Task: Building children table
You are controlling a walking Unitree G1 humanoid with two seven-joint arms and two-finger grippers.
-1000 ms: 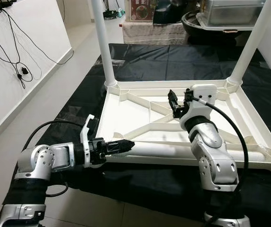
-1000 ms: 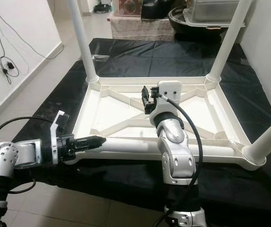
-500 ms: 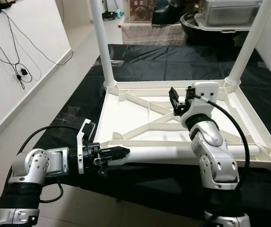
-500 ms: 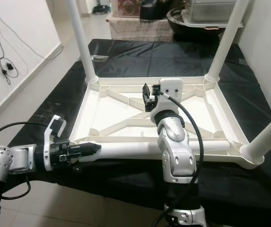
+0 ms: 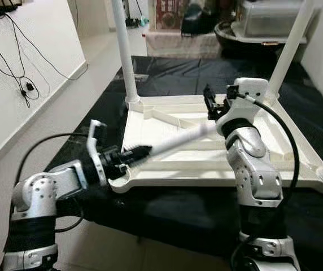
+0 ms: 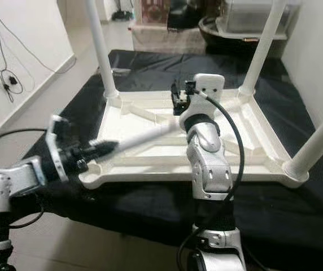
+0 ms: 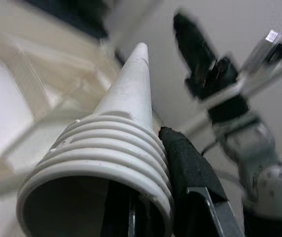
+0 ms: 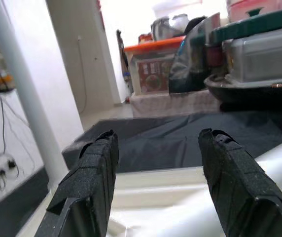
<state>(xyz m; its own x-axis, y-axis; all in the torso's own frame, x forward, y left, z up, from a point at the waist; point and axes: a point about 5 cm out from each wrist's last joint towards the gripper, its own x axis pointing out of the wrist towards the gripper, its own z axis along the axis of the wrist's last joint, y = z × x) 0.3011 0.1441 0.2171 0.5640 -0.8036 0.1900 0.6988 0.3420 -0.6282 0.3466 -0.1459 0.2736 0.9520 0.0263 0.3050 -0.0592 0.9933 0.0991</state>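
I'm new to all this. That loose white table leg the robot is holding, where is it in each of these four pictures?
Left eye view: loose leg slants across the upturned tabletop, its threaded end in the left gripper.
Right eye view: same slant.
Left wrist view: ribbed threaded end up close.
Right wrist view: pale blur between the right gripper fingers.
Shared landmark: tabletop.

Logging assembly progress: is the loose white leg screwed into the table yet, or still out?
Out. The left gripper holds the leg by its bare threaded end, slanting over the upturned table.
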